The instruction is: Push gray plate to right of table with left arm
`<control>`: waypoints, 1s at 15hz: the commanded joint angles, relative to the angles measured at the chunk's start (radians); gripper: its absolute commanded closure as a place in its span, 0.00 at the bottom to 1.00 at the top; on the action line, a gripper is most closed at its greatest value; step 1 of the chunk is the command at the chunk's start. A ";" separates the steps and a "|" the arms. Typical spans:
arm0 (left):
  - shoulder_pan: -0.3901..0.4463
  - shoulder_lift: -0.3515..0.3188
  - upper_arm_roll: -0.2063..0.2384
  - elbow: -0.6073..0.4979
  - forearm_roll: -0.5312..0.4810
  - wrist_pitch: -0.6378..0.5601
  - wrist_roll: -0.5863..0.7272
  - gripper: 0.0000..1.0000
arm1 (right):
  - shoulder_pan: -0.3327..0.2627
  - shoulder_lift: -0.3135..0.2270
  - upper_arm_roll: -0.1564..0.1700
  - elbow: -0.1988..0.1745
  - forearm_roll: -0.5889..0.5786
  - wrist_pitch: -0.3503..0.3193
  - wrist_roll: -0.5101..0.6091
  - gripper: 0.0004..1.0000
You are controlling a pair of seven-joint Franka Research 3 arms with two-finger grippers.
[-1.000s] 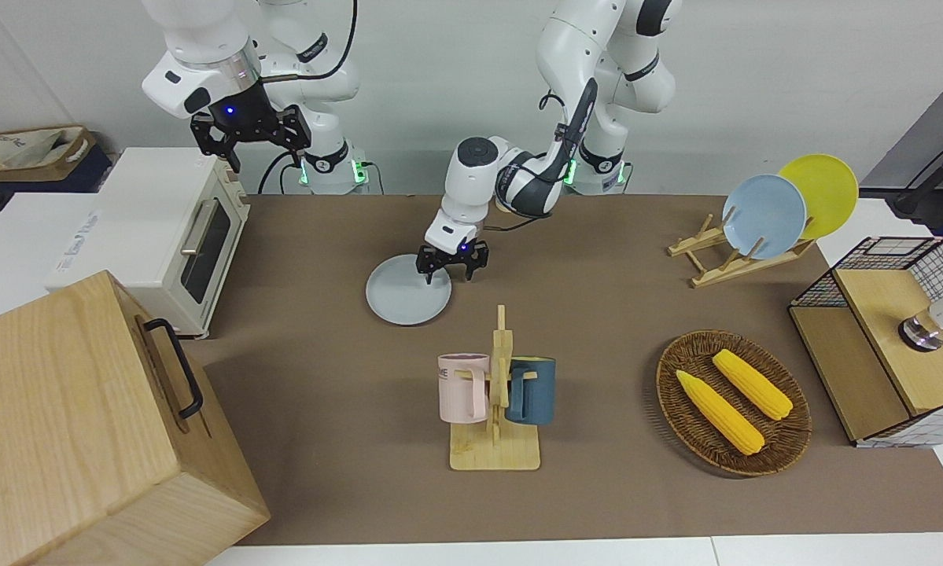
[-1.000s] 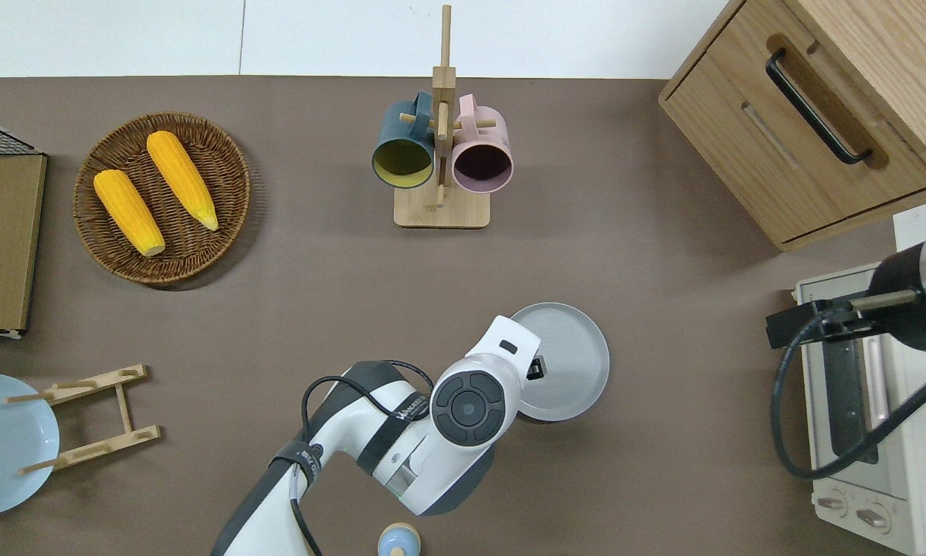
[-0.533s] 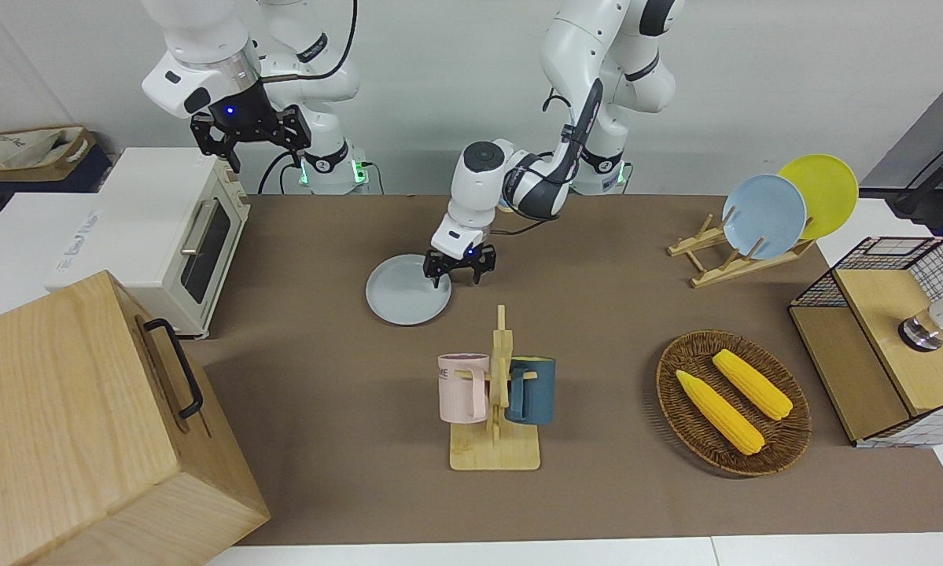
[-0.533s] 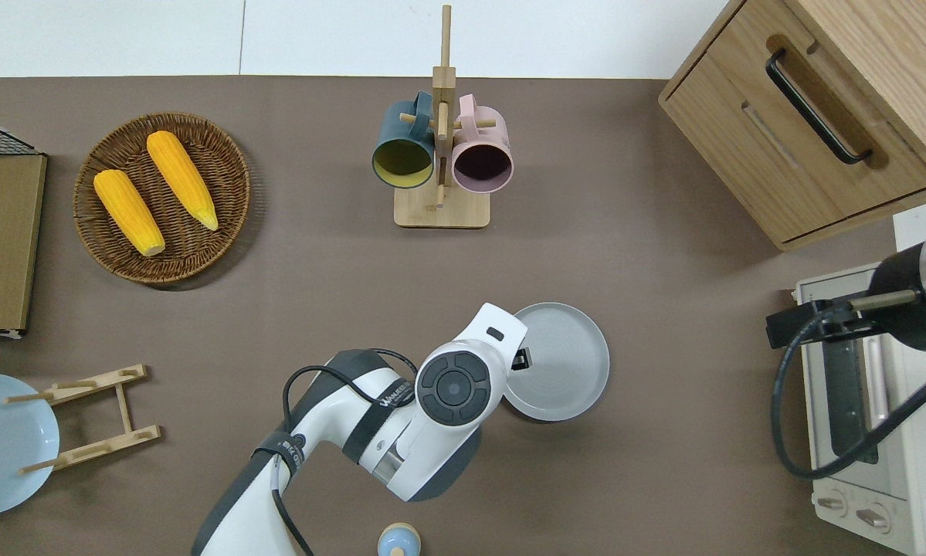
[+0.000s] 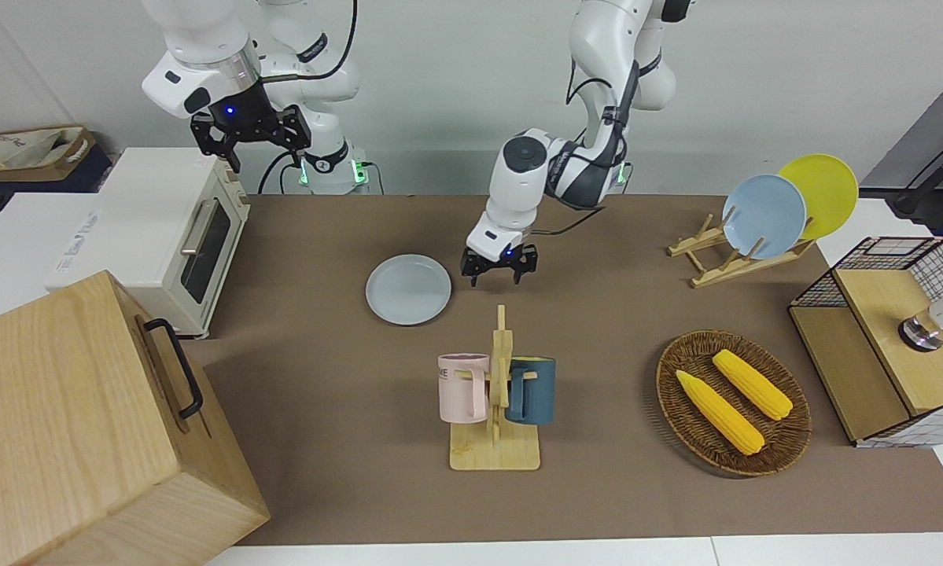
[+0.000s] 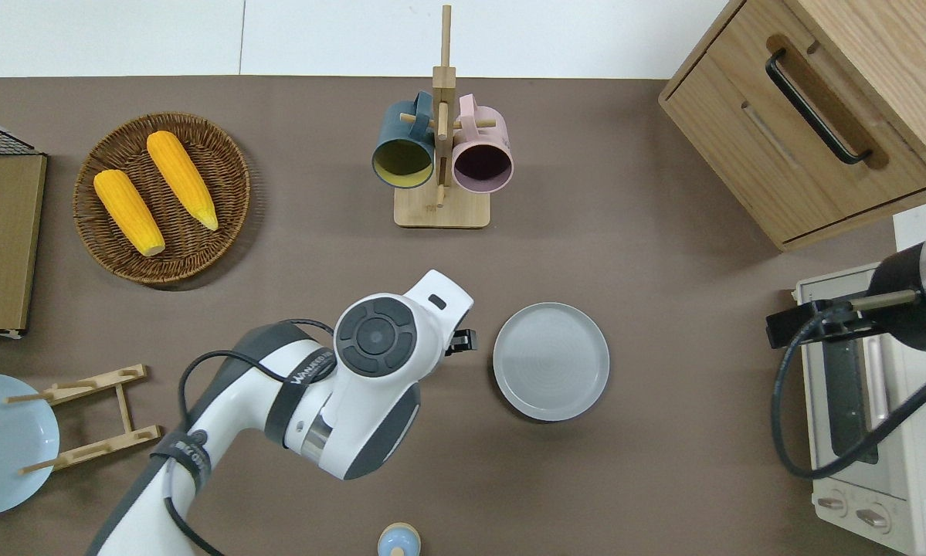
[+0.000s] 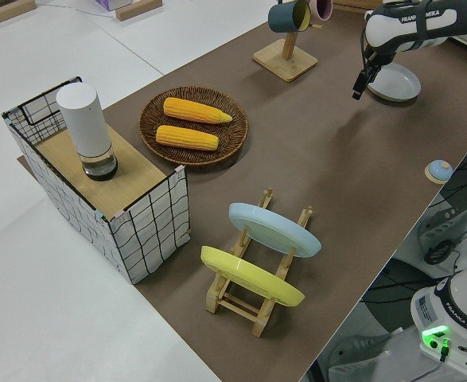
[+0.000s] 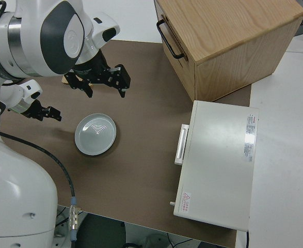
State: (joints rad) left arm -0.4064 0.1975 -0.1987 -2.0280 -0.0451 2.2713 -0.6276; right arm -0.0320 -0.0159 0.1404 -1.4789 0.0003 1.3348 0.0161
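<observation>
Left gripper [image 5: 499, 270] open — just beside the gray plate [image 5: 408, 289], apart

Two white arms, glossy rounded shells, dark gray bands at the joints. Left arm [image 6: 331, 401]: round dark gray cap with a pad of buttons on the wrist joint, pale lettering on the gray band beside it (reads partly "FRANKA", rest unclear), black cable looping off the forearm, black strap around the link. Left gripper [image 5: 499, 266]: black, small blue light on its body. Right arm [image 5: 204, 55]: white shell, silver metal ring above the black right gripper [image 5: 249, 134], blue light there too, black cable running up. Green lights glow at both bases.
</observation>
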 commanded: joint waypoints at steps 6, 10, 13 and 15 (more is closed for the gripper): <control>0.245 -0.173 0.001 -0.008 -0.070 -0.262 0.377 0.01 | -0.019 -0.002 0.016 0.009 0.004 -0.016 0.013 0.02; 0.313 -0.197 0.004 0.032 -0.062 -0.346 0.466 0.01 | -0.020 -0.002 0.016 0.009 0.004 -0.016 0.013 0.02; 0.345 -0.197 0.009 0.109 -0.055 -0.429 0.517 0.01 | -0.019 -0.002 0.016 0.009 0.004 -0.016 0.012 0.02; 0.356 -0.199 0.019 0.140 -0.053 -0.472 0.537 0.01 | -0.020 -0.002 0.016 0.009 0.004 -0.016 0.012 0.02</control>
State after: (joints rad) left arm -0.0721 0.0024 -0.1849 -1.9485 -0.0965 1.8797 -0.1345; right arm -0.0320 -0.0159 0.1404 -1.4789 0.0003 1.3348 0.0161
